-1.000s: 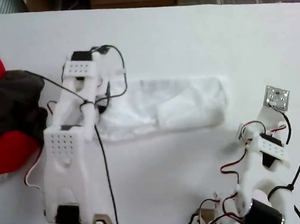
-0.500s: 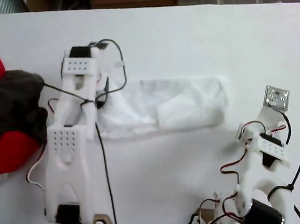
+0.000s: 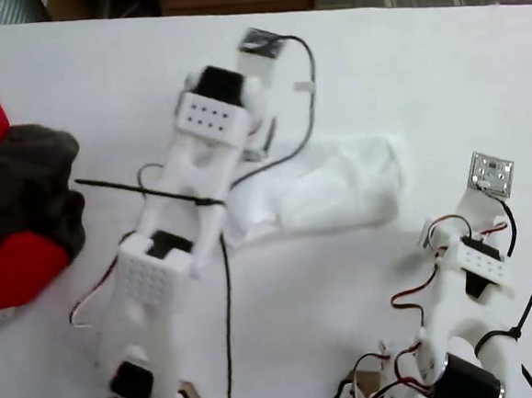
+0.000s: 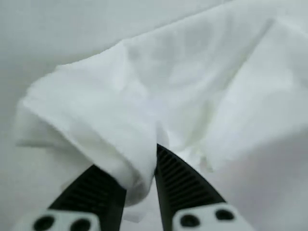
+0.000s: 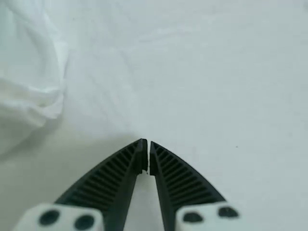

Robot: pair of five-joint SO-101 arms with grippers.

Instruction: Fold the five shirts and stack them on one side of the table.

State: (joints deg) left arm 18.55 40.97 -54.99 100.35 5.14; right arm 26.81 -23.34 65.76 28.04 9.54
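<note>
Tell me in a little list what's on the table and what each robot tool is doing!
left tool: shut on a fold of the white shirt
right tool: shut, holding nothing, over the bare table beside the shirt
white shirt: folded into a long strip, middle of the table
red and dark pile: clothes at the table's edge, on the left arm's side

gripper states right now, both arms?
Left gripper: closed on a fold of the white shirt.
Right gripper: closed, holding nothing.
</note>
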